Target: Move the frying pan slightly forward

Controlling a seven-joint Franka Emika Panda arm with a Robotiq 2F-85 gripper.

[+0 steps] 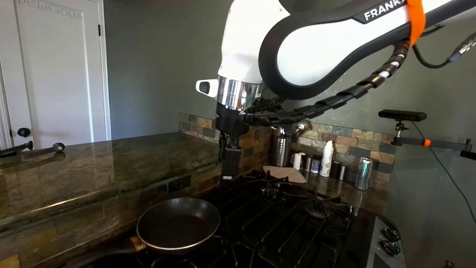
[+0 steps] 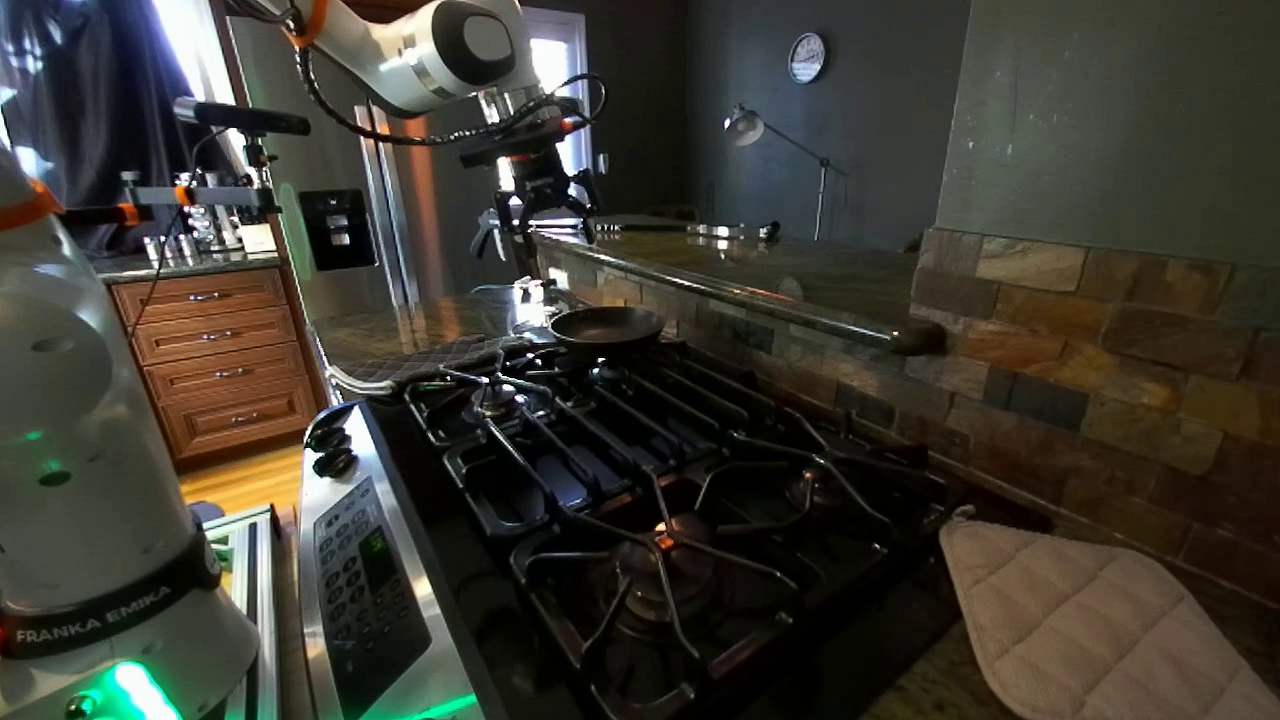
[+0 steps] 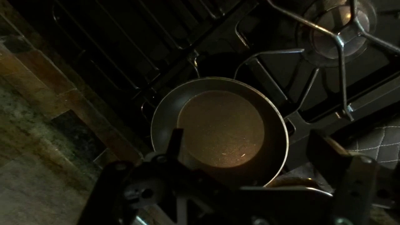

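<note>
Grey walls [image 1: 148, 67] and a white door [image 1: 55, 82] stand behind a stone counter [image 1: 93, 167]; an exterior view also takes in a clock [image 2: 808, 58] and a lamp [image 2: 743, 127]. Beneath the counter, tiles [image 1: 178, 184] run along the side of a black stove [image 1: 359, 234] with metal grates [image 3: 342, 75]. The pan [image 1: 178, 223] sits on the stove at a corner, just beside those tiles, black inside facing up, its handle [image 1: 100, 257] reaching away from the grates. A quilted mat [image 3: 379, 142] lies near it.

Above hangs the gripper [image 3: 248, 137], pointing down from the white arm [image 1: 245, 44]. Its fingers [image 3: 323, 150] are spread wide, a broad gap between them, and grasp nothing. In the wrist view one finger shows against the pan's inside and the other is past the rim; both exterior views have them in the air, apart from the pan. At the opposite end of the stove lies a potholder [image 2: 1090, 610], with a white bottle [image 1: 327, 160] and a steel can [image 1: 363, 173] standing near it.
</note>
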